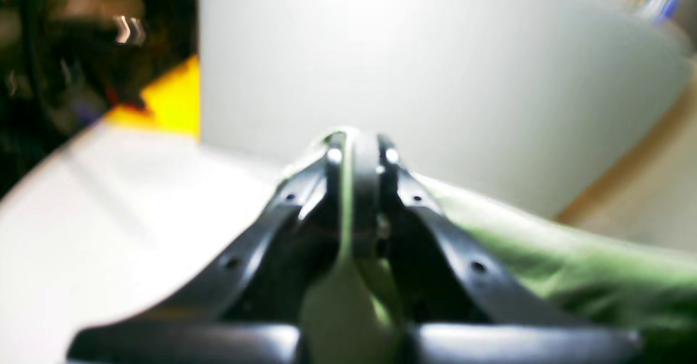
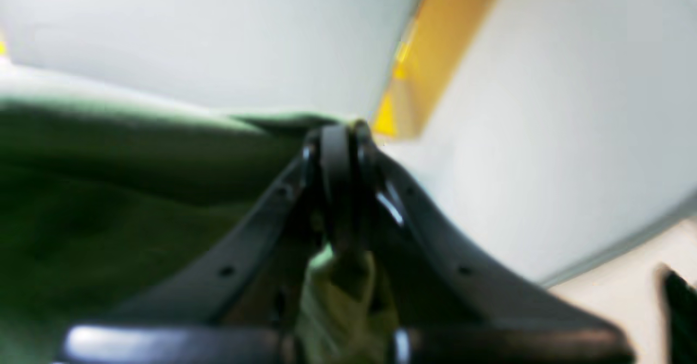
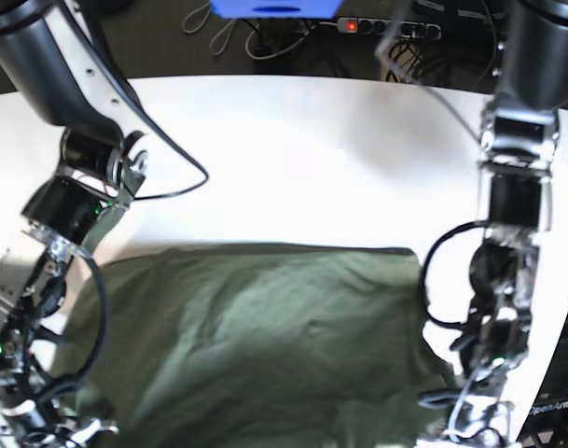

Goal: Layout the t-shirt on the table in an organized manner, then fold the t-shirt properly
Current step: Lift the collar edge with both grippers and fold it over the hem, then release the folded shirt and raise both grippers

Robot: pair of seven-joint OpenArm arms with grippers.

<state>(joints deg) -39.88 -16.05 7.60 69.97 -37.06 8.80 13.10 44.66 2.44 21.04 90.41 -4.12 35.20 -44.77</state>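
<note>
Left wrist view: the left end effector (image 1: 356, 146) has its two black fingers pressed together with a fold of the olive-green t-shirt (image 1: 572, 266) pinched between them; green cloth shows in the gap below the tips and trails off to the right. Beyond it lies the white tabletop (image 1: 435, 70), blurred, with a yellow patch past its left edge.

Right wrist view: the right end effector (image 2: 340, 135) is likewise closed tight on the t-shirt (image 2: 109, 189), whose cloth spreads away to the left from the pinch. The tabletop (image 2: 218, 26) stretches behind it.

Base view: the t-shirt (image 3: 265, 345) is held up in the air over the near part of the tabletop (image 3: 293, 159), its far edge running fairly straight from left to right, the surface softly wrinkled. The left arm (image 3: 507, 280) comes down at the right, reaching the cloth's near right corner; the right arm (image 3: 60, 215) comes down at the left, toward the near left corner. Both end effectors are hard to make out in that view. Cables and a power strip (image 3: 386, 28) lie on the floor past the far edge.
</note>
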